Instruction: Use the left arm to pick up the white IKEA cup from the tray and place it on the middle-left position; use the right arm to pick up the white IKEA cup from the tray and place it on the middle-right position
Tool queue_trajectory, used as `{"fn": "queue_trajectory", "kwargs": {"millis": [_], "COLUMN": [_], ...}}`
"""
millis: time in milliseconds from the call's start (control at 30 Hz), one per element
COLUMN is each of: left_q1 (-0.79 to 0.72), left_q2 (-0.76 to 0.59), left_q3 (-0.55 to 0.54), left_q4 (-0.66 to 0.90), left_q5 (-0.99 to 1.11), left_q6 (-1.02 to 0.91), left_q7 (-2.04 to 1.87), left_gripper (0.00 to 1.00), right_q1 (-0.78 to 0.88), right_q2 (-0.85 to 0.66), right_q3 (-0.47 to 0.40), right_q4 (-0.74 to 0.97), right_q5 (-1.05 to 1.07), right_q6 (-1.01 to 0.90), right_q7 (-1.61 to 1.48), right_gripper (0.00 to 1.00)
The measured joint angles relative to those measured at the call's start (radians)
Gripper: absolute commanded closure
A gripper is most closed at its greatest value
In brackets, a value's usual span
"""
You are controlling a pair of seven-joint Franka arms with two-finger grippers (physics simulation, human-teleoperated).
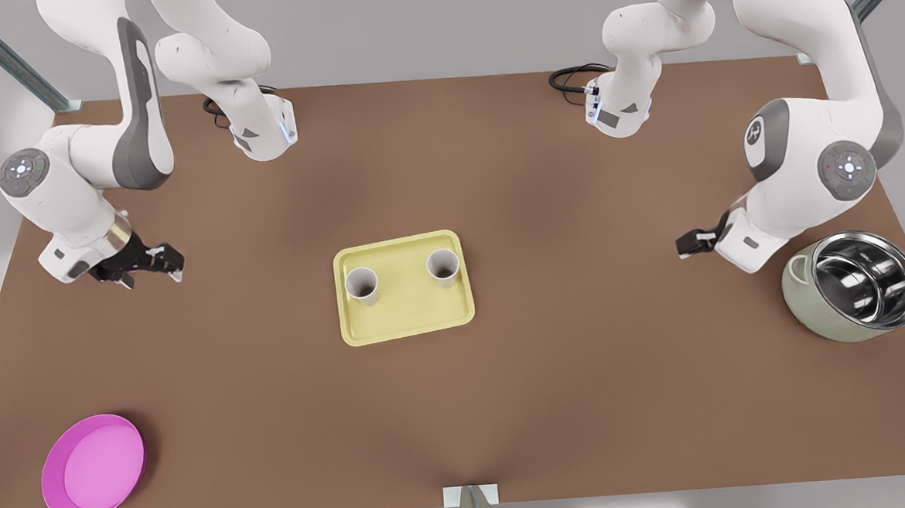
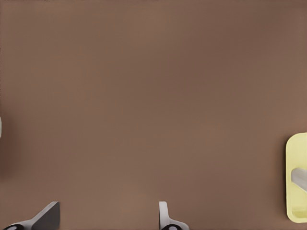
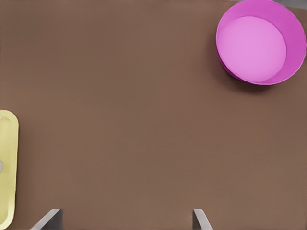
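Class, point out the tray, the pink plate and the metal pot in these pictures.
tray [image 1: 405, 312], front view, bare floor between the cups and its front rim.
pink plate [image 3: 253, 48], right wrist view, its flat inside.
pot [image 1: 863, 279], front view, shiny inside.

Two upright white cups [image 1: 362, 285] [image 1: 443, 267] on yellow tray [image 1: 409, 312]

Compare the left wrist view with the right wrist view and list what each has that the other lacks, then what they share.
Left wrist view, not the right: a clear piece of a white cup standing on the tray. Right wrist view, not the left: the pink plate. Both: the brown table, an edge of the yellow tray, and an open pair of fingers over bare tabletop, the left gripper's fingers and the right gripper's fingers.
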Motion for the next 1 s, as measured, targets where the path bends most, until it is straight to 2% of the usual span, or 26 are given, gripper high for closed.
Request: {"fn": "queue_trajectory", "kwargs": {"millis": [100,167,267,333,367,433,500,567,733,1000], "left_q1": [0.000,-0.018,-0.238,-0.374,-0.399,-0.428,-0.437,-0.442,-0.484,-0.618], "left_q2": [0.009,0.061,0.139,0.208,0.224,0.202,0.123,0.113,0.166,0.291], "left_q3": [0.001,-0.005,-0.012,-0.015,-0.015,-0.018,-0.020,-0.029,-0.076,-0.079], "left_q4": [0.008,0.053,0.129,0.119,0.089,-0.071,-0.281,-0.339,-0.300,-0.166], "left_q5": [-0.008,-0.031,-0.025,0.012,0.022,0.035,0.019,0.003,-0.003,0.101], "left_q6": [0.019,0.030,0.055,0.091,0.107,0.170,0.277,0.373,0.523,0.605], "left_q7": [-0.013,-0.020,-0.046,-0.087,-0.106,-0.141,-0.164,-0.191,-0.280,-0.444], "left_gripper": [0.00,0.00,0.00,0.00,0.00,0.00,0.00,0.00,0.00,0.00], "right_q1": [-0.010,-0.014,0.018,0.110,0.204,0.355,0.414,0.412,0.406,0.444], "right_q2": [0.004,0.016,0.129,0.212,0.238,0.263,0.293,0.322,0.394,0.505], "right_q3": [0.000,0.002,0.005,0.004,0.004,0.019,0.035,0.043,0.056,0.065], "right_q4": [0.001,0.003,0.137,0.252,0.275,0.292,0.302,0.307,0.310,0.267], "right_q5": [-0.002,-0.003,-0.003,-0.002,-0.002,0.002,0.005,0.031,0.098,0.142], "right_q6": [0.037,0.052,0.027,-0.020,-0.038,-0.065,-0.082,-0.094,-0.072,0.036], "right_q7": [-0.018,-0.028,-0.041,-0.047,-0.048,-0.051,-0.054,-0.057,-0.055,-0.025], "right_gripper": [0.00,0.00,0.00,0.00,0.00,0.00,0.00,0.00,0.00,0.00]}}
